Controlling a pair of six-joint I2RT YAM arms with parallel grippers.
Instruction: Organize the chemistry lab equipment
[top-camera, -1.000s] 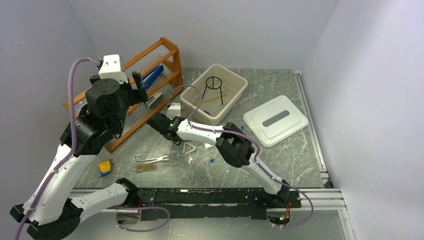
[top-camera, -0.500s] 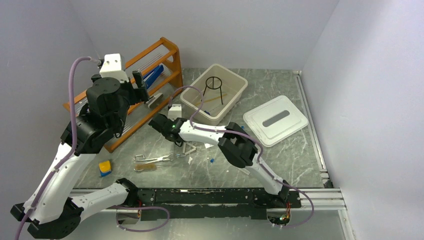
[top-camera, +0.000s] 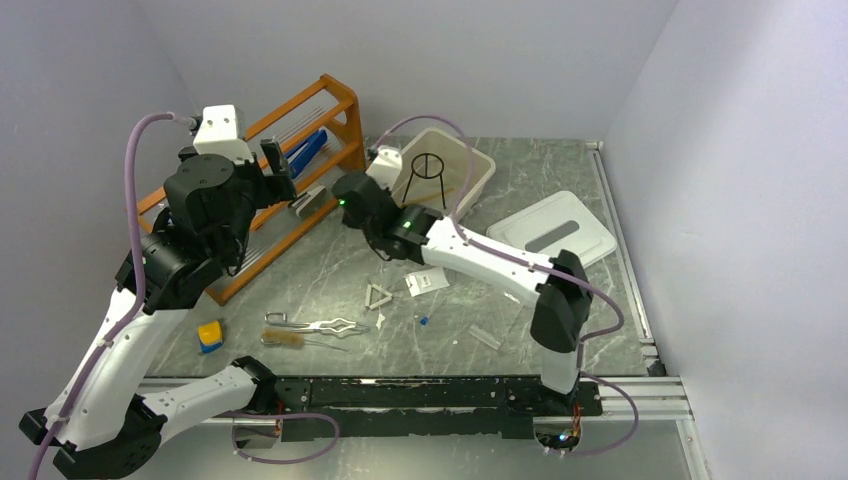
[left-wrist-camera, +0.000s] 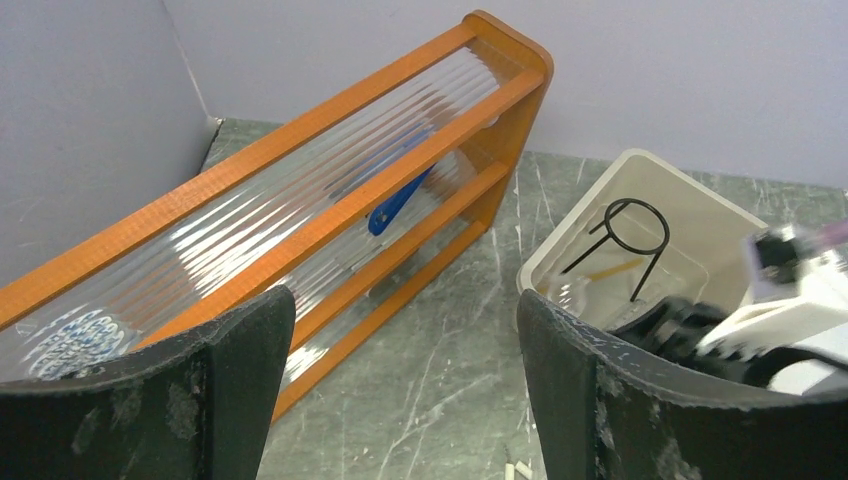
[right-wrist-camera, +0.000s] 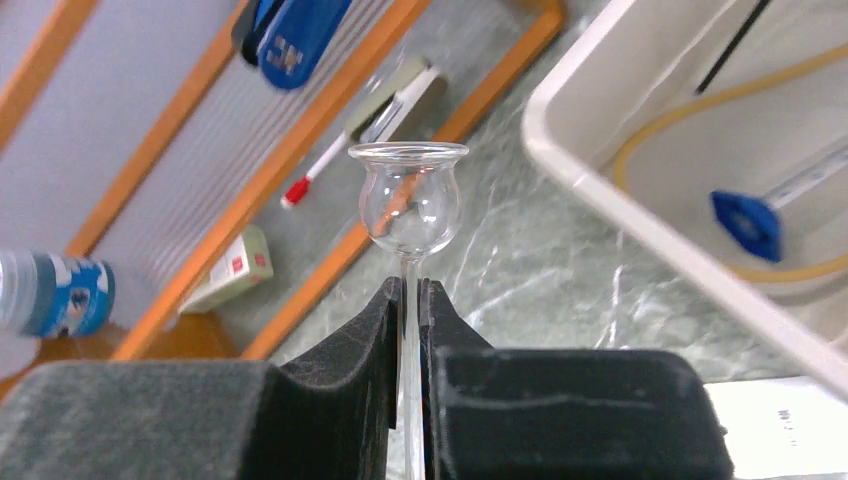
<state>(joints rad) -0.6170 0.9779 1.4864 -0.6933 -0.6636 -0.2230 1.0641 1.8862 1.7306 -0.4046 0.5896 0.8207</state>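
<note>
Right now the right gripper (right-wrist-camera: 410, 295) is pinched almost fully shut on the thin stem of a clear glass funnel tube (right-wrist-camera: 410, 200). The tube's rounded bulb and flared mouth stand just beyond the fingertips, lifted off the desk (right-wrist-camera: 560, 270). Ahead and to the left of this gripper runs the orange wooden rack (right-wrist-camera: 300, 150). Ahead and to its right is the beige tub (right-wrist-camera: 590, 180), with tan tubing (right-wrist-camera: 700, 103) and a blue-capped piece (right-wrist-camera: 748, 222) lying inside. In the top view the black wire ring tripod (top-camera: 428, 170) stands upright in that tub, just to the right of the right gripper. The white lid (top-camera: 552, 238) lies flat well off to its right. The left gripper (left-wrist-camera: 400, 400) hangs above the near end of the rack with its fingers (left-wrist-camera: 235, 390) spread wide and nothing between them; the rack's clear rods stretch away ahead of it, and the tub sits ahead to its right. The other loose pieces rest on the desk behind the right gripper, toward the arm bases and well apart from both grippers. The wire triangle (top-camera: 378, 296) and the white packet (top-camera: 427, 282) lie side by side. Nearer the bases, the metal tongs (top-camera: 320, 325) lie just beside the bristle brush (top-camera: 290, 340). A small yellow and blue block (top-camera: 210, 335) sits below the left gripper, near the rack's front edge.
</note>
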